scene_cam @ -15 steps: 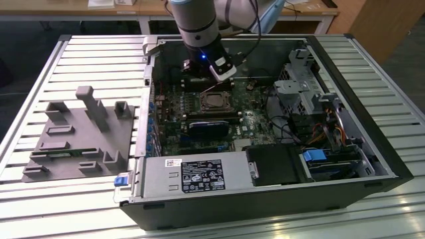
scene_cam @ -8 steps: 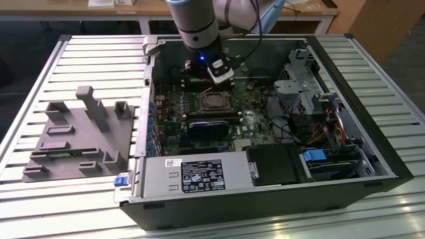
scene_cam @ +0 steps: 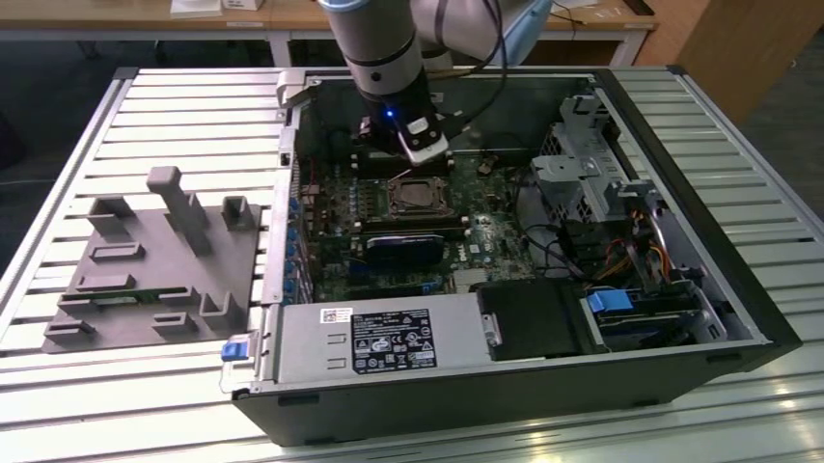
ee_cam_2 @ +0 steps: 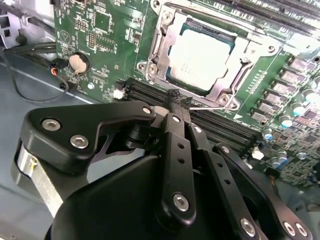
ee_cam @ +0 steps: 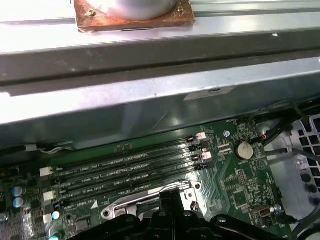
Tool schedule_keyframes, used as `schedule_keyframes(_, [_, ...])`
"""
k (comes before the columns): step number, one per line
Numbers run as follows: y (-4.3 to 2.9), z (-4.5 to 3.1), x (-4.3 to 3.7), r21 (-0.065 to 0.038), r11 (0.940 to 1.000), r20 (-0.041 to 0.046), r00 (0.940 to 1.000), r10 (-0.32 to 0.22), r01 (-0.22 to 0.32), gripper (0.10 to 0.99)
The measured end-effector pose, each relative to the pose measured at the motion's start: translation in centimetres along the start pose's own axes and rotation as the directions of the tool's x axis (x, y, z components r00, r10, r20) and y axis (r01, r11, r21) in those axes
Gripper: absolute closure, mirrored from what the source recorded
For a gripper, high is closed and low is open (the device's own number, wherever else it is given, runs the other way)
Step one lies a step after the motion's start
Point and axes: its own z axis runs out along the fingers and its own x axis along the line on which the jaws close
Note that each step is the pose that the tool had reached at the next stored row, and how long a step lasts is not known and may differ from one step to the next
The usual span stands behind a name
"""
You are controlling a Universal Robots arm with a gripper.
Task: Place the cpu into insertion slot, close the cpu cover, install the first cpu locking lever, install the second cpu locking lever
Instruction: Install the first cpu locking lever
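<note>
The cpu [ee_cam_2: 197, 57] lies flat in the insertion slot [scene_cam: 415, 196], its pale metal face showing through the window of the cpu cover [ee_cam_2: 162, 35]. The cover lies down flat around the chip. My gripper [ee_cam_2: 175, 96] is shut with nothing between its black fingers. Its tip sits just off the socket's edge, on the side of the memory slots, close to a thin metal lever rod [ee_cam_2: 215, 106]. In the first wrist view the gripper [ee_cam: 170, 196] tip is by the cover's edge [ee_cam: 140, 201]. In the exterior view the gripper [scene_cam: 423, 159] hangs just behind the socket.
Long memory slots [ee_cam: 125, 170] run beside the socket. A coin battery [ee_cam: 243, 149] and cables lie near the case wall [ee_cam: 150, 100]. The grey power supply box [scene_cam: 373, 342] is at the front and a drive cage [scene_cam: 592, 174] on the exterior view's right. A grey fixture [scene_cam: 154, 260] lies outside the case.
</note>
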Motion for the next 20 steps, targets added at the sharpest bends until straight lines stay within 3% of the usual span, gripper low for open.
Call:
schedule_keyframes(8, [0.90, 0.60, 0.34, 0.004, 0.9998, 0.0052, 0.9998, 0.019, -0.019, 0.980])
schedule_keyframes(20, [1.31, 1.40, 0.21, 0.018, 0.9963, 0.0236, 0.9962, 0.084, -0.084, 0.980])
